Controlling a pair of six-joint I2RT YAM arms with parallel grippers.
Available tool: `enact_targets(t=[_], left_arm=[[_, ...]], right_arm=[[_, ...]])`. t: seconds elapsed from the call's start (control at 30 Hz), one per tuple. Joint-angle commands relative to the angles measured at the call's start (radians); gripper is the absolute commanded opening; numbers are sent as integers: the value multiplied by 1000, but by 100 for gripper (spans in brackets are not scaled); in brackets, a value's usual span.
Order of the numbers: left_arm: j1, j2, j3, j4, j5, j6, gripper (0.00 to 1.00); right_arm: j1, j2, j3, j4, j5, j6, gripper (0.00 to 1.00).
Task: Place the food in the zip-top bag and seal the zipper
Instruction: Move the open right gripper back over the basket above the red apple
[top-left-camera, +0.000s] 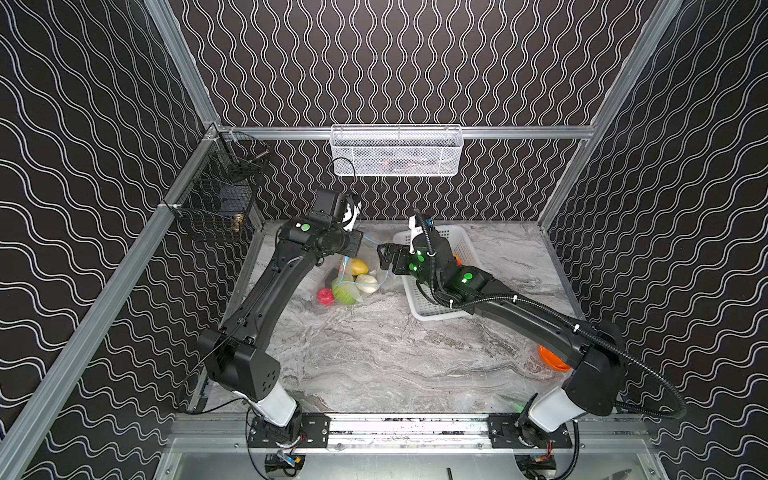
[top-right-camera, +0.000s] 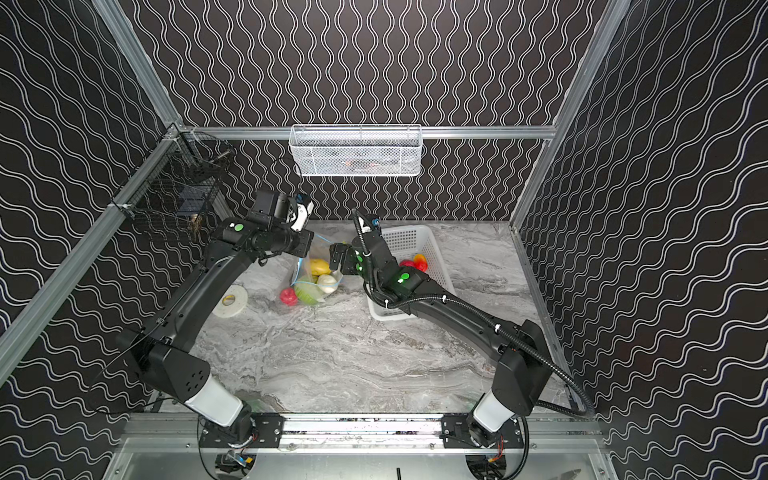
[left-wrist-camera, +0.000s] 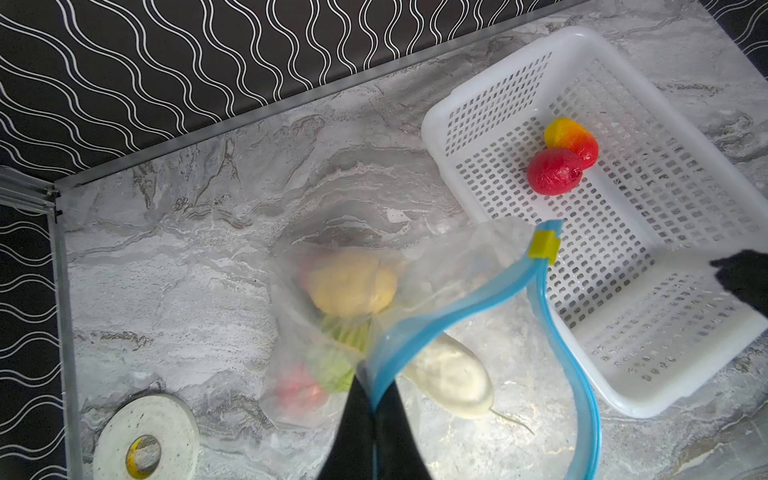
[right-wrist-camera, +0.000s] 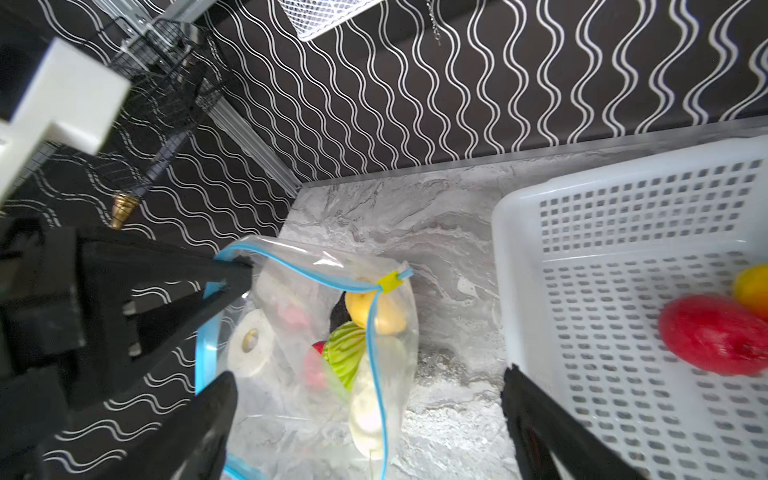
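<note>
On the grey marble table (top-left-camera: 374, 365), an orange bowl (top-left-camera: 552, 359) sits at lower right in a top view, half hidden behind the right arm's elbow. Farther in, a white tape roll (top-right-camera: 230, 300) lies left of centre, beside the left arm.

Just below the middle of both top views the bag (left-wrist-camera: 457, 257) slumps on the table, its mouth pulled up and gaping. Inside lie a potato (left-wrist-camera: 353, 286), a cabbage (right-wrist-camera: 345, 349), a radish (left-wrist-camera: 453, 374) and a red round (top-left-camera: 325, 296), the round at the bag's lower-left end.

The zipper (left-wrist-camera: 457, 309) is unsealed. Its blue strips bow well apart, and the yellow-green slider (left-wrist-camera: 544, 245) sits at the end nearer the basket. The left gripper (left-wrist-camera: 374, 395), fingers pinched tight together, has the blue strip clamped at the mouth's other end, holding it off the table. The right gripper (right-wrist-camera: 365, 376) hangs just right of the mouth in both top views, fingers spread wide, nothing between them.

Immediately right of the bag stands a white basket (left-wrist-camera: 623, 395) holding a second red round (left-wrist-camera: 555, 171) and a pepper (left-wrist-camera: 571, 135), the two touching. On the back wall, top centre, hangs a white mesh bin (top-left-camera: 395, 149). A black wire cage (top-left-camera: 216, 208) is fixed to the left wall.
</note>
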Motion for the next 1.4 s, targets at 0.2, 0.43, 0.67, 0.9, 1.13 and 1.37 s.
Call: enact_targets(t=[0.2,0.43,0.67,0.9,1.13,1.37], left_arm=[[11,-17,-24,38,32,-9,0],[14,-28,-41,48,44,-15,0],[16,-25,-37,48,46,-18,0],[16,-25,-42,50,49,-20,0],[16,-35,-52,56,49,-18,0],[19,-41,-59,59,46,-17,0]], right_arm=[[-1,25,45,-140,174,-31,99],[-17,1,3,-140,244,-13,99],[-112,5,8,-194,160,42,99],[-173,17,-3,-204,94,45,99],[-220,76,50,-296,79,65,99],[-258,130,86,-358,72,72,99]])
